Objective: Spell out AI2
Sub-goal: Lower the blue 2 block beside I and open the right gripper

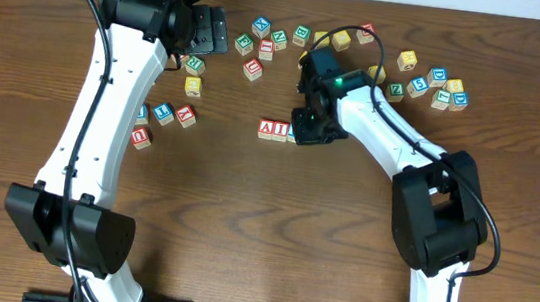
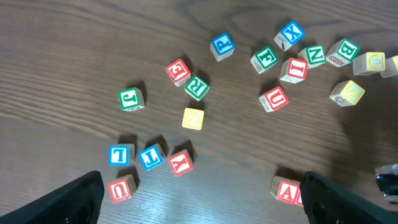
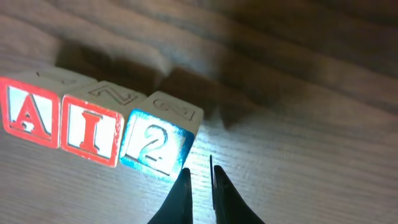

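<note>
Three blocks stand in a touching row on the wooden table: a red A block, a red I block and a blue 2 block. In the overhead view the A block and I block show, while the 2 block is mostly hidden under my right gripper. My right gripper is shut and empty, its tips just right of the 2 block. My left gripper is open and empty, high above the table; in the overhead view it is at the back left.
Many loose letter blocks lie scattered along the back of the table, around my left gripper and at the left. In the left wrist view a red U block and a yellow block lie below.
</note>
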Robot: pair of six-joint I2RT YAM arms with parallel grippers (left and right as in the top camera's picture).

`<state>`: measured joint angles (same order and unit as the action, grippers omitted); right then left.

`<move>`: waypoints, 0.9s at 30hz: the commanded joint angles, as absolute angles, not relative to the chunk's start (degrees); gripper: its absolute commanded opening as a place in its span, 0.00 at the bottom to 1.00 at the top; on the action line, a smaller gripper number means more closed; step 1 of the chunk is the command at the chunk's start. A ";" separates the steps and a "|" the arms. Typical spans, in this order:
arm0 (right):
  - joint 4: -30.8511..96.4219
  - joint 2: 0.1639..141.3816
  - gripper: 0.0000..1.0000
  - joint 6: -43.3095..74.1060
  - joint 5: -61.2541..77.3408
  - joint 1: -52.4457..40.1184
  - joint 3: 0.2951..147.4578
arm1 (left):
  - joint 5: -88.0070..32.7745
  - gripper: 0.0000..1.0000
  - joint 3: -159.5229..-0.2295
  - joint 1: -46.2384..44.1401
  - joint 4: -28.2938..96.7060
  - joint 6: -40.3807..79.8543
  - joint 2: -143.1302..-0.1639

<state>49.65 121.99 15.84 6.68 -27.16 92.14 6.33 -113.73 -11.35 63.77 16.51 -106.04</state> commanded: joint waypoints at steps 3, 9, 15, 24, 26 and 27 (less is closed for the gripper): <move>49.87 122.26 0.07 12.99 5.48 -26.55 93.34 | 6.44 1.00 -114.61 -11.31 64.01 16.78 -106.74; 49.89 122.26 0.01 12.78 2.15 -26.57 93.32 | 6.44 1.00 -114.61 -11.31 64.01 16.78 -106.74; 49.28 122.28 0.01 13.47 4.08 -27.27 93.32 | 6.44 1.00 -114.61 -11.31 64.03 16.80 -106.74; 48.58 123.87 0.01 13.45 5.17 -27.53 93.32 | 6.44 1.00 -114.61 -11.31 64.05 16.80 -106.74; 48.29 123.87 0.01 13.39 5.34 -27.53 93.32 | 6.44 1.00 -114.61 -11.31 64.05 16.80 -106.74; 48.10 123.87 0.01 12.82 5.82 -27.55 93.32 | 6.44 1.00 -114.61 -11.31 64.03 16.80 -106.74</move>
<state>48.45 123.00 13.56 4.69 -27.03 92.18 6.31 -113.73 -11.35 63.88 16.51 -106.04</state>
